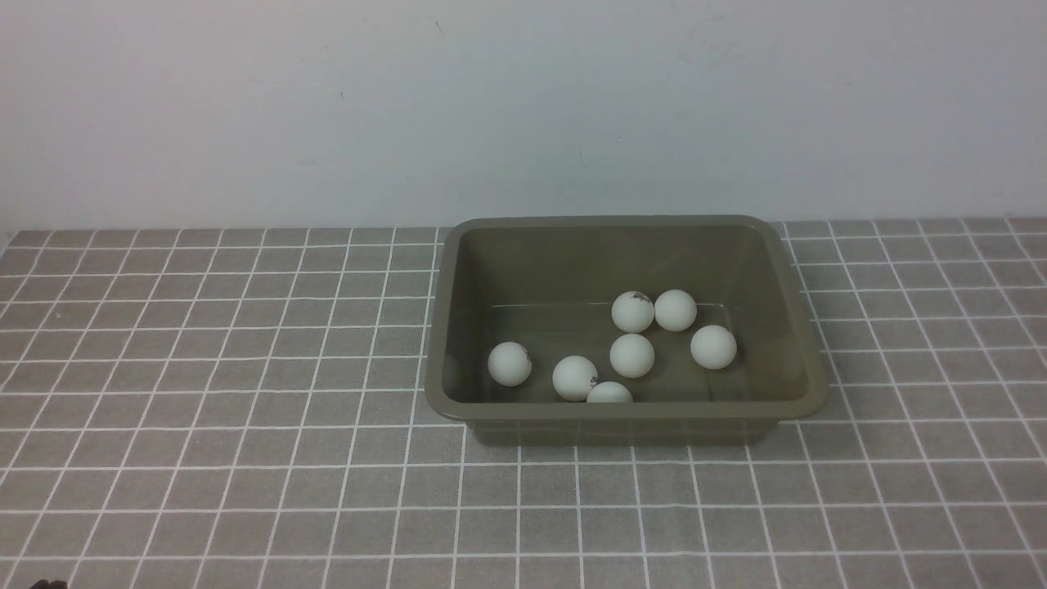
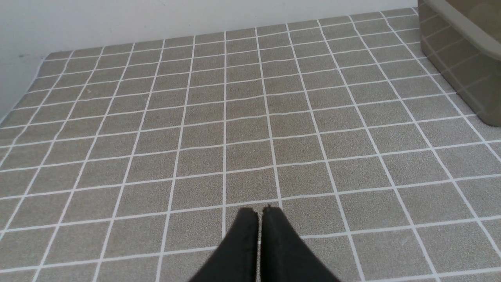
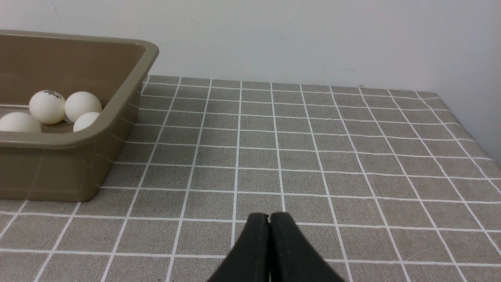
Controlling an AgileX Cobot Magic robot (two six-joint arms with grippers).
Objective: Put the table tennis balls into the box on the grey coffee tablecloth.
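Left hand, right hand closed, empty, above tablecloth.

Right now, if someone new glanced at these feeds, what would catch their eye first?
The olive-grey box sits right of centre on the checked grey tablecloth, and seven white table tennis balls are gathered in its floor, mostly toward the near wall. No ball shows on the cloth outside it. Each wrist view shows its gripper shut and empty over bare cloth: the left gripper and the right gripper.
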